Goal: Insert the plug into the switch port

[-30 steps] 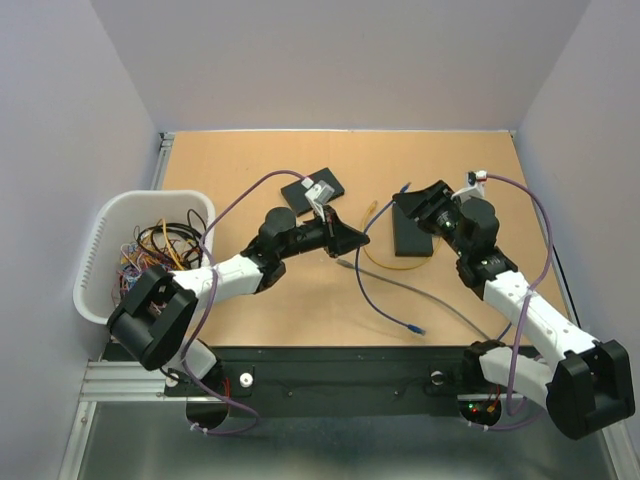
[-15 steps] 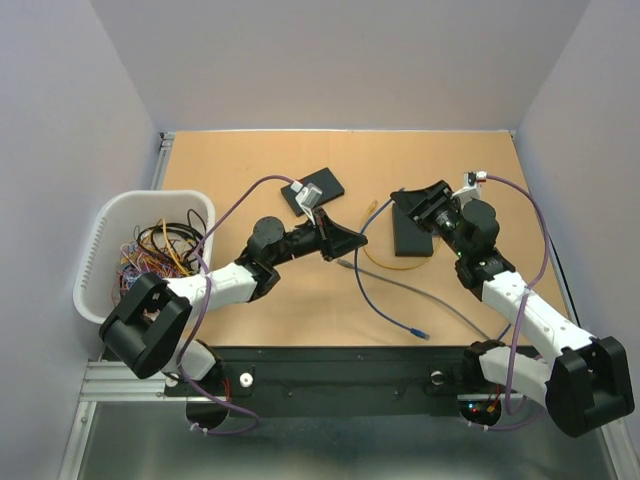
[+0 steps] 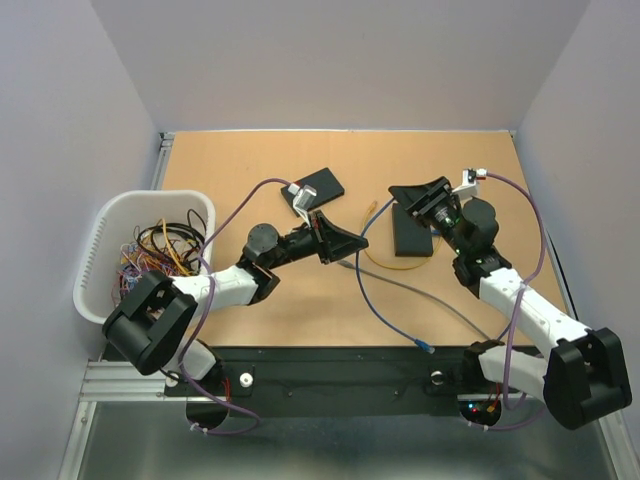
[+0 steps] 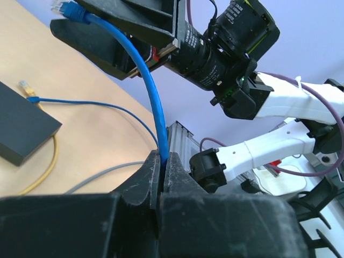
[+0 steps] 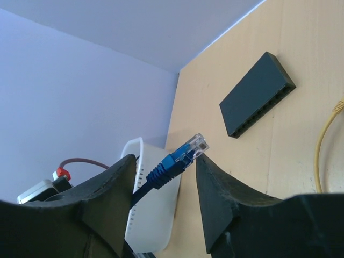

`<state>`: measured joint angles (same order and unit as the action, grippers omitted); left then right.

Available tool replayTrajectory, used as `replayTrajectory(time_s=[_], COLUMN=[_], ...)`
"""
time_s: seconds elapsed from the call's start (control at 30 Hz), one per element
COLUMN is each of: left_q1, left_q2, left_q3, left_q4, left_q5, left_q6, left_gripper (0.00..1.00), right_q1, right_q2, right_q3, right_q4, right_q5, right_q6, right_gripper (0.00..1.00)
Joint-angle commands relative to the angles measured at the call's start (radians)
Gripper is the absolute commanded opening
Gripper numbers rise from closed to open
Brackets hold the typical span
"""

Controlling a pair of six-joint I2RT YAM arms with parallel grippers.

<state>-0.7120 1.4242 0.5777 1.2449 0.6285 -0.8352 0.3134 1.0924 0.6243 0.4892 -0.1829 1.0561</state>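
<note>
A blue cable (image 4: 152, 91) rises from my left gripper (image 4: 161, 159), which is shut on it. Its clear plug (image 5: 189, 150) stands between the fingers of my right gripper (image 5: 165, 161), whose jaws are open; the plug's tip is close to the right finger, with a gap on the left. In the top view the left gripper (image 3: 350, 243) is mid-table and the right gripper (image 3: 405, 192) is raised to its right. A black switch (image 5: 258, 102) lies flat, its port row facing my right wrist camera; it is the switch (image 3: 318, 187) behind the left arm.
A second black box (image 3: 413, 232) lies under the right arm, with a yellow cable (image 3: 395, 262) looped beside it. A grey cable (image 3: 420, 295) crosses the table. The blue cable's other plug (image 3: 427, 348) rests at the near edge. A white basket (image 3: 100, 250) of wires stands at left.
My right gripper's jaws have narrowed around the plug and shifted slightly back. The left arm has swung a little, and the cable's loose end has slid toward the near edge.
</note>
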Motion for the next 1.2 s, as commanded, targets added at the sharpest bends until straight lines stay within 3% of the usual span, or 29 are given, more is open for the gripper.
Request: replayTrajectory(time_s=[0.0,0.33,0.47,0.5,0.57,0.6,0.73,0.97,1.17], left_q1=[-0.007,-0.017,-0.017,-0.017,-0.017,-0.017,-0.017,-0.017,-0.015], left_q2=[-0.002,0.010,0.012,0.010,-0.014,-0.028,-0.123,-0.307,-0.449], left_q3=[-0.009,-0.055,-0.104,-0.105,-0.105,-0.104,-0.102,-0.065,-0.030], left_q4=[0.165,0.191,0.185,0.165,0.046,0.001,-0.200,-0.432,-0.496], left_q5=[0.033,0.036,0.045,0.045,0.043,0.036,-0.044,-0.122,-0.139], left_q6=[-0.035,-0.039,-0.013,-0.001,0.059,0.086,0.210,0.329,0.347], left_gripper=[0.00,0.00,0.00,0.04,0.33,0.41,0.58,0.62,0.61], right_q1=[-0.008,-0.008,-0.008,-0.008,-0.008,-0.007,-0.008,-0.007,0.009], right_q2=[0.024,0.027,0.027,0.027,0.018,0.011,-0.047,-0.117,-0.065], right_q3=[0.037,0.061,0.092,0.092,0.077,0.060,-0.023,-0.130,-0.155], right_q4=[0.095,0.127,0.135,0.144,0.172,0.192,0.275,0.478,0.663], right_q5=[-0.006,-0.015,-0.093,-0.119,-0.238,-0.274,-0.426,-0.654,-0.825], right_q6=[0.028,0.027,-0.036,-0.054,-0.111,-0.128,-0.201,-0.197,-0.096], right_gripper=[0.52,0.22,0.14,0.14,0.11,0.10,0.08,0.07,0.07])
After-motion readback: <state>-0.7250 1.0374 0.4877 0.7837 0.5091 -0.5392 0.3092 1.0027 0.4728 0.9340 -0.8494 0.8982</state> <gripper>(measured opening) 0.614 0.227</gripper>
